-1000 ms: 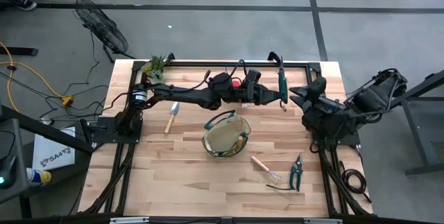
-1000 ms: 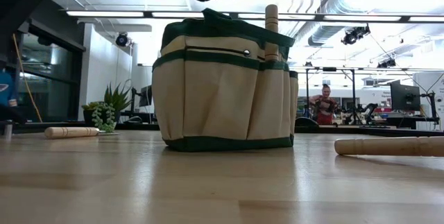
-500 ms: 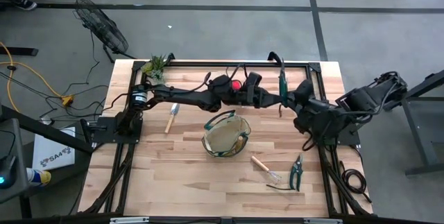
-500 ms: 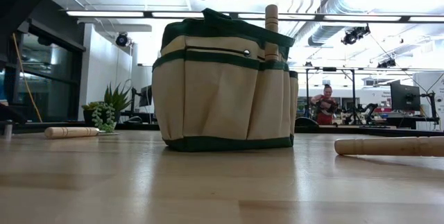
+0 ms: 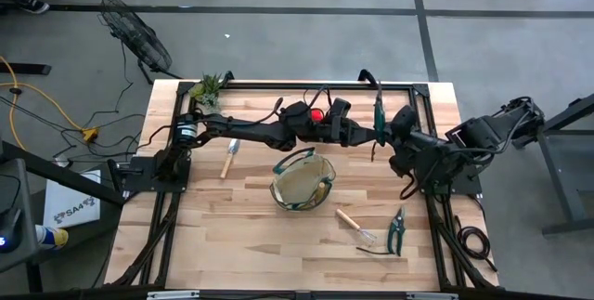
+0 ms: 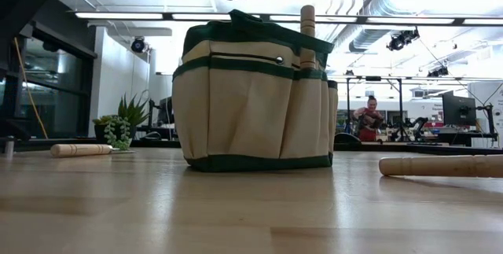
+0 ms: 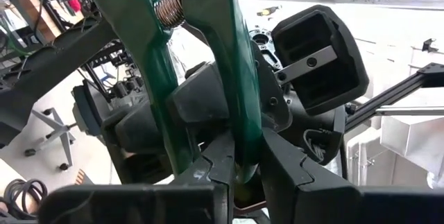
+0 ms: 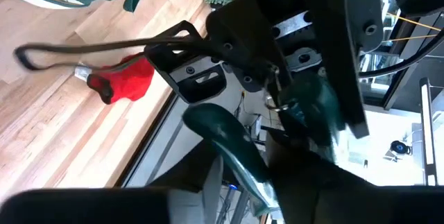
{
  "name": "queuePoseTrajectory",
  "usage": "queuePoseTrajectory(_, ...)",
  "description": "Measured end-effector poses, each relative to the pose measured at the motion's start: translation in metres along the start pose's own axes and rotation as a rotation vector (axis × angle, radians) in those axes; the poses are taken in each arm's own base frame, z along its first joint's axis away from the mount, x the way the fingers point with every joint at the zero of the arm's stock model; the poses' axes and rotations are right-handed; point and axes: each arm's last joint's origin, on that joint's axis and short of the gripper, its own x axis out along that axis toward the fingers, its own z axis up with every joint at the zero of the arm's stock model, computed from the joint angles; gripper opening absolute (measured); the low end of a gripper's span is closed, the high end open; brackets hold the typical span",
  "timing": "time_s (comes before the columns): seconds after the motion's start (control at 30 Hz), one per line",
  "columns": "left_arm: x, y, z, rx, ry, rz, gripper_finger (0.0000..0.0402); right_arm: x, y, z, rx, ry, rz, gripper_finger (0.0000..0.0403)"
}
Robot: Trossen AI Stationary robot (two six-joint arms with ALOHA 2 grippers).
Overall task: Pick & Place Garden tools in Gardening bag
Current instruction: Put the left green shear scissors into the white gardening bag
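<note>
1. Currently, the left gripper (image 5: 369,133) is clamped on a green-handled pruner (image 5: 378,114), held in the air above the table's far edge, right of the gardening bag (image 5: 303,180).
2. In the left wrist view, the fingers (image 7: 223,165) pinch 1 of the 2 green handles (image 7: 236,78) near its end.
3. The pruner's long axis runs from the table's far edge toward the near side, across the line joining the 2 arms.
4. The right gripper (image 5: 397,125) is just beside the pruner on its right, so both arms meet at the tool. Its fingers sit close around the green handles (image 8: 232,144); whether they grip cannot be told.
5. Judgement: this looks like a handover between the 2 grippers, so the fingers must close squarely across the handles.
6. The gardening bag stands open at table centre; a wooden handle (image 6: 307,16) projects from it.
7. A wire rake (image 5: 354,225), a second pruner (image 5: 396,229) and a trowel (image 5: 229,156) lie on the table (image 5: 223,235); a red glove (image 8: 128,80) lies by the far edge.
</note>
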Motion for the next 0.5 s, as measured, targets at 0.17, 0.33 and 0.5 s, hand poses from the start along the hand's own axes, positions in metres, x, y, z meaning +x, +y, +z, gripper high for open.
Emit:
queuePoseTrajectory(0.17,-0.0001,0.0001,0.0000,-0.011,0.000,0.001,0.0036,-0.0001,0.0004,-0.0003,-0.010,-0.001,0.004,0.0064)
queuePoseTrajectory(0.33,-0.0001,0.0002,-0.0001,-0.013,0.000,0.001,0.0036,-0.0003,0.0007,-0.0002,-0.011,-0.012,0.015,0.0056)
queuePoseTrajectory(0.5,-0.0001,0.0002,-0.0001,-0.006,0.001,0.001,0.0036,-0.0003,0.0007,-0.0002,-0.009,-0.014,0.017,0.0054)
